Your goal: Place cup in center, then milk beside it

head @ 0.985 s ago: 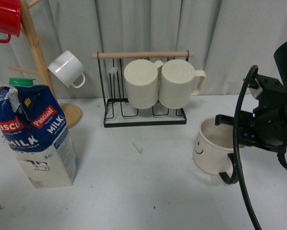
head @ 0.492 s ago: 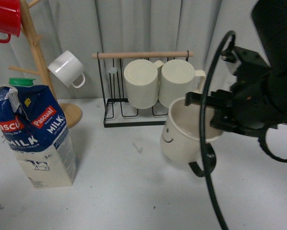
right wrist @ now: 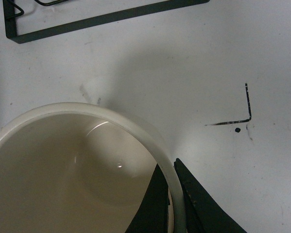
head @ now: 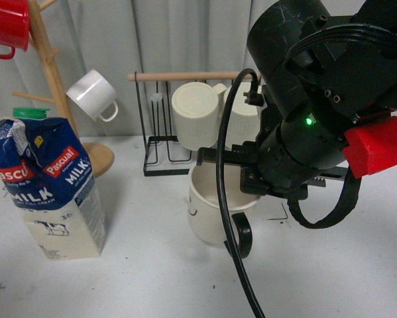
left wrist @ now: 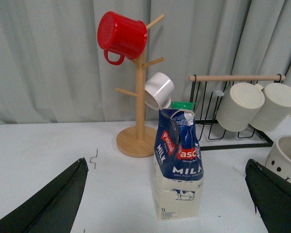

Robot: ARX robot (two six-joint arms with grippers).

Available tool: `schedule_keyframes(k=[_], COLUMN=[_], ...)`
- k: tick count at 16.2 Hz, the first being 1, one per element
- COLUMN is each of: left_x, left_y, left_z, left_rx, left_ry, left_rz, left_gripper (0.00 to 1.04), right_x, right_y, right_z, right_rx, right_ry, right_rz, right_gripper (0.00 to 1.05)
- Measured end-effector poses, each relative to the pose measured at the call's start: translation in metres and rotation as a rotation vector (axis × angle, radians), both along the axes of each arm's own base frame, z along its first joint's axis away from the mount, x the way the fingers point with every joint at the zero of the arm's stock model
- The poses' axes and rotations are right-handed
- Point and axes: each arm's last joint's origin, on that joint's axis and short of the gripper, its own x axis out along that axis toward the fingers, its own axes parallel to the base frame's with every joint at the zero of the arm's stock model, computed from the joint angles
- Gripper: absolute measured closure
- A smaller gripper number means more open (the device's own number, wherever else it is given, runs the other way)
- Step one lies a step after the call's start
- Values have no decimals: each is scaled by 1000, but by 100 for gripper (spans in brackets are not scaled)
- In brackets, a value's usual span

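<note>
Cream glazed ceramic, smooth and round-walled: the cup (head: 213,211) stands upright, its long axis vertical and its mouth open to the ceiling. Its black loop handle points toward the robot. Only a sliver of the little black face shows on its side. The right gripper (right wrist: 168,167) is clenched on the rim. One of its dark, wedge-shaped fingers (right wrist: 198,213) lies outside the wall and the other inside, with the thick pale lip pinched between them. Whether the base touches the table (right wrist: 281,58) I cannot tell. Just outside the outer finger, a thin black L-shaped mark (right wrist: 242,114) is drawn on the scuffed white surface.

The left gripper (left wrist: 165,164) is spread wide and holds nothing. Ahead of its fingers, well apart from them, the milk carton (left wrist: 178,179) stands upright with its long axis vertical. It is waxy card, dark blue above and cream below, with a creased gable and a green cap. Beyond it are a wooden mug tree (left wrist: 140,97) carrying a glossy red mug (left wrist: 122,35) and a small white cup (left wrist: 159,91). Beside that, a black wire rack (left wrist: 232,141) holds two ribbed cream mugs (left wrist: 240,106).
</note>
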Motion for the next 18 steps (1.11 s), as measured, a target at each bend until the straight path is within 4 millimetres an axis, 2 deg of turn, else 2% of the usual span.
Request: schedule_keyframes(k=[7, 8, 9, 10, 15, 16, 18], left_x=[0, 0, 0, 0, 0, 0, 0], left_y=[0, 0, 0, 0, 0, 0, 0], left_z=[0, 0, 0, 0, 0, 0, 0], left_rx=[0, 0, 0, 0, 0, 0, 0], left_ry=[0, 0, 0, 0, 0, 0, 0], left_rz=[0, 0, 0, 0, 0, 0, 0], left_gripper=[7, 7, 7, 7, 7, 7, 7], right_x=[0, 3, 15, 31, 35, 35, 36], right_y=[8, 5, -8, -5, -2, -2, 0], right_z=[-2, -3, -21, -24, -22, -22, -20], right_rx=[-18, -19, -14, 16, 18, 20, 38], right_ry=[14, 16, 58, 60, 70, 68, 66], right_rz=[-10, -28, -57, -55, -50, -49, -40], right_gripper=[102, 102, 102, 102, 102, 96, 72])
